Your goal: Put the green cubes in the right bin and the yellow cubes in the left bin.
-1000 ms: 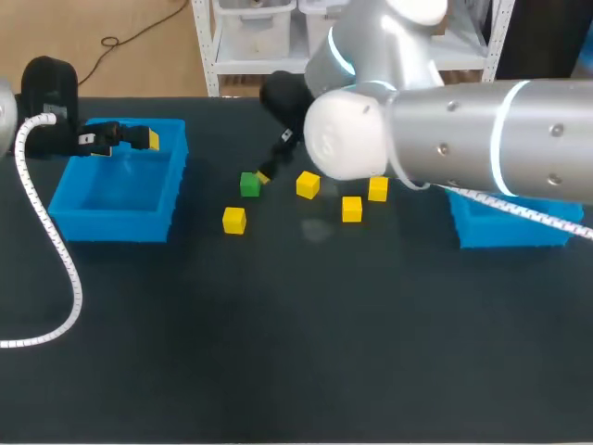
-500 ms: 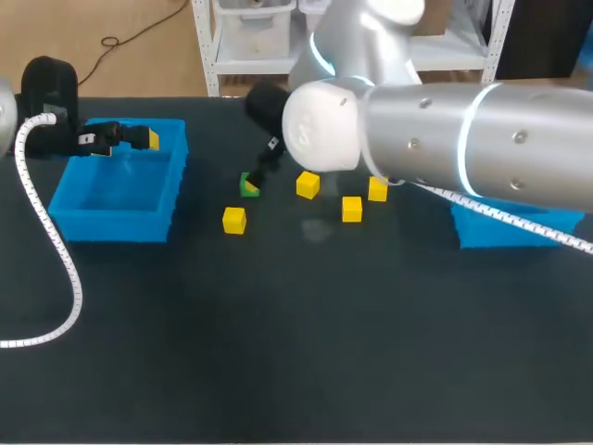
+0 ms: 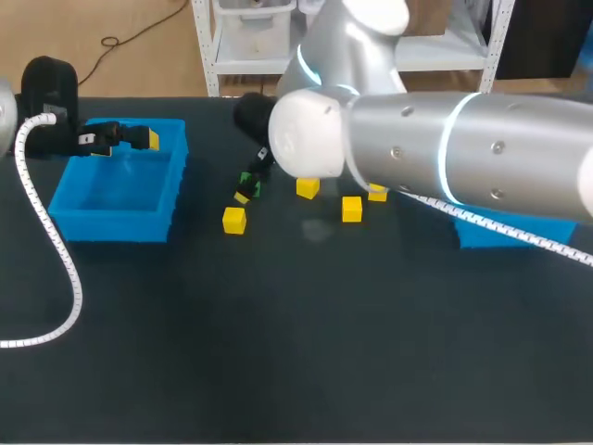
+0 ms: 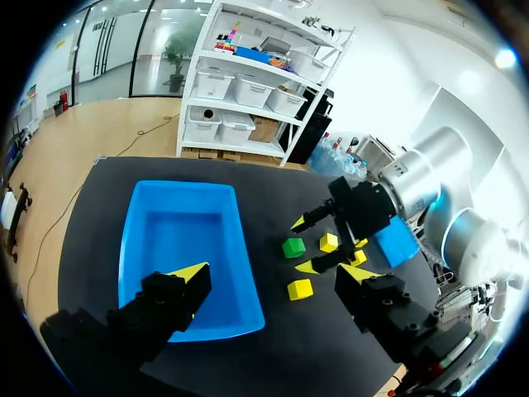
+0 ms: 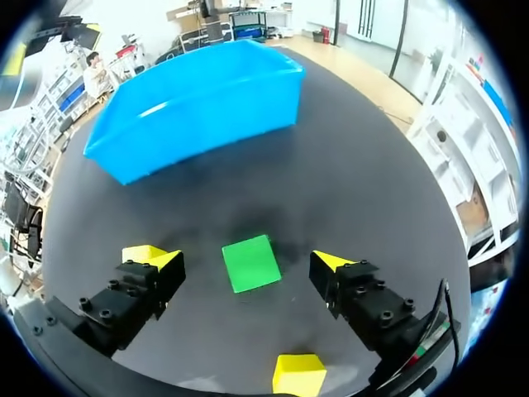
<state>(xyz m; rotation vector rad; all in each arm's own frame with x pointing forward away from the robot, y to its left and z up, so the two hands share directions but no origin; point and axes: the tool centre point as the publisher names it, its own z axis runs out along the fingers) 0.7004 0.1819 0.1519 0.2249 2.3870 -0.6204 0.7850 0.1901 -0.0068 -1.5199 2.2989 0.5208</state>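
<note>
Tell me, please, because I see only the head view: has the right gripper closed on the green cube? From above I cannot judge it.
Observer: Not yet. In the right wrist view the green cube lies flat on the table between the open fingers of the right gripper, with a gap on each side.
Operator: Is the cube in the middle?
Observer: Roughly. The two gaps look similar, but the cube's sides are turned slightly against the fingers.
Operator: Does the left gripper carry anything?
Observer: No. In the left wrist view the left gripper is open, with nothing between its fingers, and the left bin is ahead of it.
</note>
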